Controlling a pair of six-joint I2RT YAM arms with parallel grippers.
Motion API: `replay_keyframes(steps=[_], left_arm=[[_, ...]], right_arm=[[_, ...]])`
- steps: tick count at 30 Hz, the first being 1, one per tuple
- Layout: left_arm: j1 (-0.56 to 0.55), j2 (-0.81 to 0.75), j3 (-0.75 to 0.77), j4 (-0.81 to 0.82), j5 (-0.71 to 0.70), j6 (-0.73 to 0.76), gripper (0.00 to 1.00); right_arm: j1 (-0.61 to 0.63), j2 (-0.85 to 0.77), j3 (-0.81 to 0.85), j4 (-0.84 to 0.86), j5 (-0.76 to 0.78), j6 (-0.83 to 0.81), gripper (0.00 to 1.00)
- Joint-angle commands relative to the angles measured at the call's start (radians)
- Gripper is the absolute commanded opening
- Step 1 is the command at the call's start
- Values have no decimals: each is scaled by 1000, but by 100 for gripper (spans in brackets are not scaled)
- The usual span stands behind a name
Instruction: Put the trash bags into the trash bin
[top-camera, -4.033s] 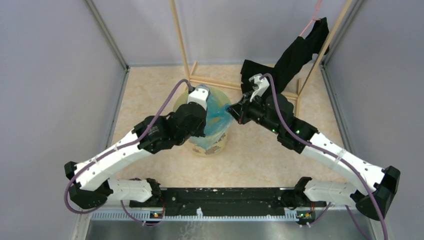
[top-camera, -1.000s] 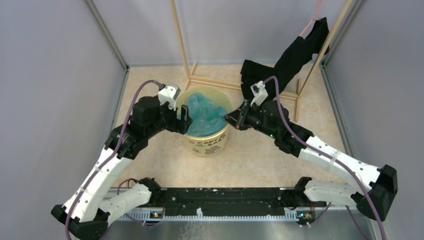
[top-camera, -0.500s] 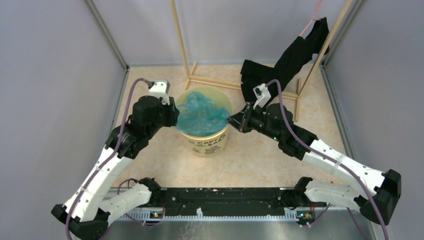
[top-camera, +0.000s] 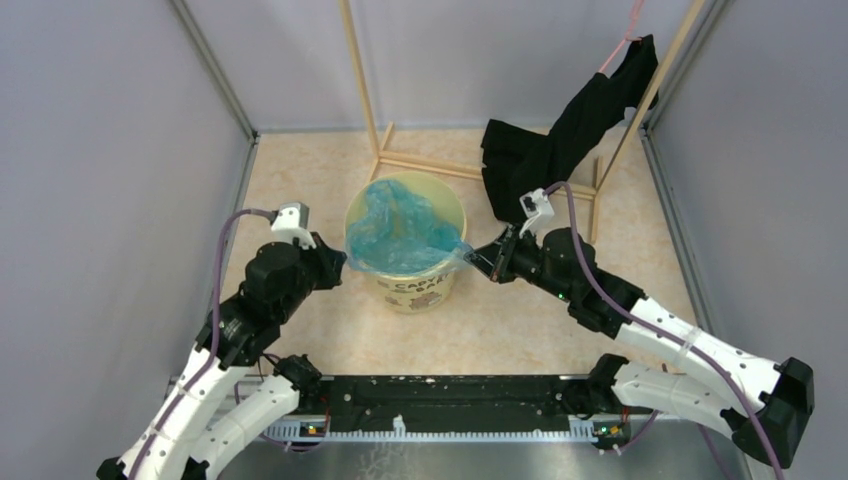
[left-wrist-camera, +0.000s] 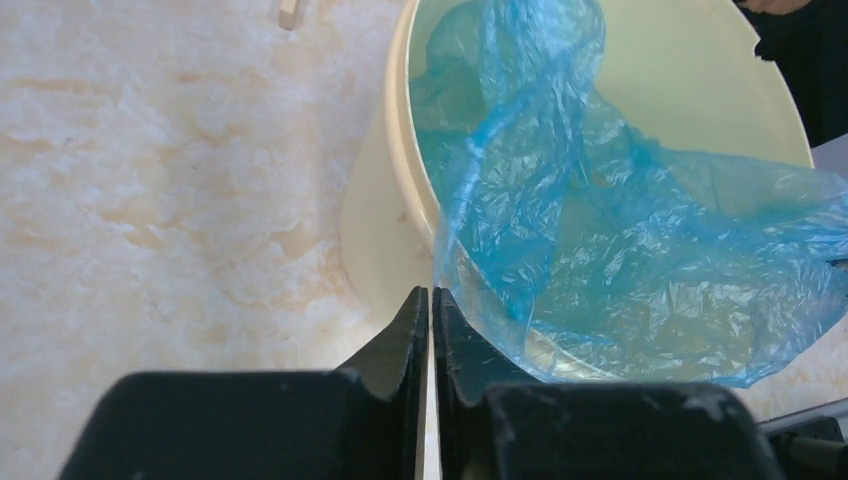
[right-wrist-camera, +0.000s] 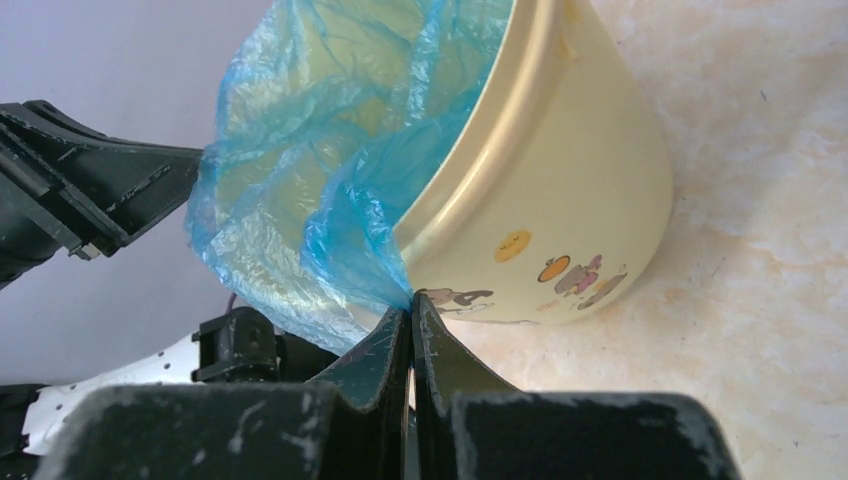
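The round yellow-tan trash bin stands mid-table, with printed lettering on its side. The light-blue trash bag lies in its mouth, stretched across and over the rim on both sides. My left gripper is just left of the bin, shut on the bag's left edge. In the left wrist view its fingertips meet the film beside the bin wall. My right gripper is just right of the bin. In the right wrist view it is shut on a bag corner outside the bin wall.
A black cloth garment hangs from a wooden rack behind and right of the bin, its lower part on the table near the right arm. The rack's base bars lie just behind the bin. Grey walls close in both sides.
Both grippers have moved, the left one mainly leftward and the right one mostly down in the top view. The bag has been drawn out over the rim on both sides.
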Motion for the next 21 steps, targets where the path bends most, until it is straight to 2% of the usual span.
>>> replay_keyframes(steps=[1, 6, 13, 17, 21], left_arm=[[0, -1, -28, 67, 55, -54, 5], [-1, -14, -17, 52, 50, -57, 0], [-1, -36, -80, 85, 71, -126, 0], [0, -51, -47, 63, 49, -146, 0], [0, -61, 50, 58, 65, -139, 12]], right_arm=[[8, -17, -16, 46, 11, 13, 0], [8, -13, -19, 51, 2, 11, 0], [8, 4, -26, 84, -2, 10, 0], [8, 23, -1, 76, -13, -4, 0], [8, 23, 21, 72, -13, -20, 0]])
